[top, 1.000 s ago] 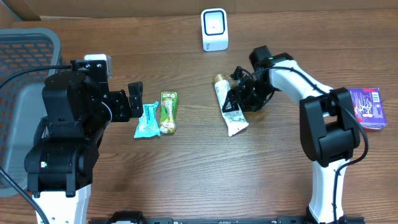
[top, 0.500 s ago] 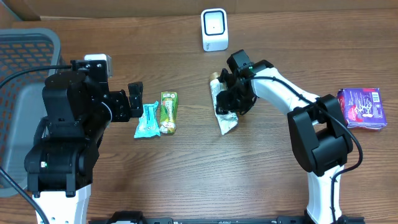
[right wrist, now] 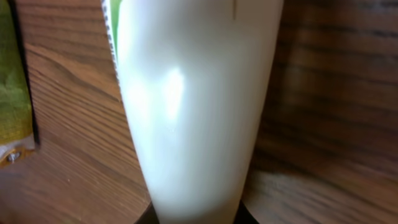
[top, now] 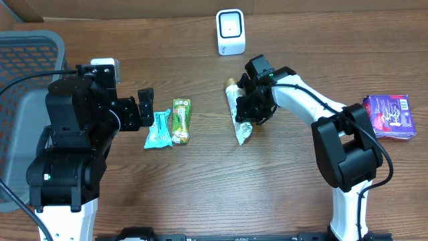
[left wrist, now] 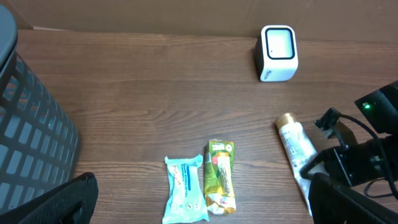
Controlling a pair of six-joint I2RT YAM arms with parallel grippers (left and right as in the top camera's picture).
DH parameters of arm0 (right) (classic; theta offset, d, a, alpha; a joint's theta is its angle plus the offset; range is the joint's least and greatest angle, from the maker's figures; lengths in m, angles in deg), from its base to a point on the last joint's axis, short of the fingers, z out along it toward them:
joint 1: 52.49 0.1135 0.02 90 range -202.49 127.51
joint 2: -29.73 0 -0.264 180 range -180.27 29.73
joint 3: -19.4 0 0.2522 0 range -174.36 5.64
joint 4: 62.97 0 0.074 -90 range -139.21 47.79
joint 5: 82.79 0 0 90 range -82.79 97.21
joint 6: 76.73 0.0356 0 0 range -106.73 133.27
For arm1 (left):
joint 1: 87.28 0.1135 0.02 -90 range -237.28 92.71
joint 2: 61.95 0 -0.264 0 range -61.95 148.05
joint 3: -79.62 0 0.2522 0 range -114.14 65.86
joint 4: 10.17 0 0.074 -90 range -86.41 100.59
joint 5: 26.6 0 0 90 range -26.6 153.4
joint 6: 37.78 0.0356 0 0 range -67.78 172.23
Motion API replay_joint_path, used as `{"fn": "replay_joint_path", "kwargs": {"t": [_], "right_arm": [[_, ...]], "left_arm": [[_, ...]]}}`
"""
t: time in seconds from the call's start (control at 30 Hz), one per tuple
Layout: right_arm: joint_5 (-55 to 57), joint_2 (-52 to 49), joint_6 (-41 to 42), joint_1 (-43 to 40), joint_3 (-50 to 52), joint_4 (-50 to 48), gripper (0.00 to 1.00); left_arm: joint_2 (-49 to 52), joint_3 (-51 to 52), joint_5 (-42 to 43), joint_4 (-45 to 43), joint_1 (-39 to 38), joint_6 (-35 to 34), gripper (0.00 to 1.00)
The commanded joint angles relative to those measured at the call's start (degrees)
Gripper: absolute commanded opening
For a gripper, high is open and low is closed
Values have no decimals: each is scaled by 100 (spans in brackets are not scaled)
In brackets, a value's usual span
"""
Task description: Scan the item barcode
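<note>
**The tube could slip on the way to the scanner**

The right gripper (top: 248,110) looks pinched shut on the white tube (top: 234,98), partway along it. The tube lies on the table (top: 200,187), right between the fingers, with its gold cap poking out on the far side. The scanner (top: 231,31) stands well beyond that cap.

The left gripper (top: 145,107) is spread wide and holds nothing. A blue snack pack (top: 158,129) and a green one (top: 180,120) lie just beside it.

The tube looks smooth and squishy. If the pinch is weak, it may slide out when lifted. I cannot see the barcode. If it faces away from the scanner, the scanner will not read it.
</note>
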Motion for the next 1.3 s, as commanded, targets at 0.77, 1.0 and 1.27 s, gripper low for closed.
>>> {"fn": "replay_joint_path", "kwargs": {"t": [0.77, 1.0, 1.27], "right_arm": [[-3875, 3014, -1679, -1370, -90, 560, 4], [-3991, 3368, -1567, -1381, -90, 555, 4], [-2190, 3379, -745, -1226, -356, 616, 4]], "left_arm": [[-28, -85, -17, -4, 0, 48, 100], [-28, -85, -17, -4, 0, 48, 99], [-28, -85, -17, -4, 0, 48, 100]]}}
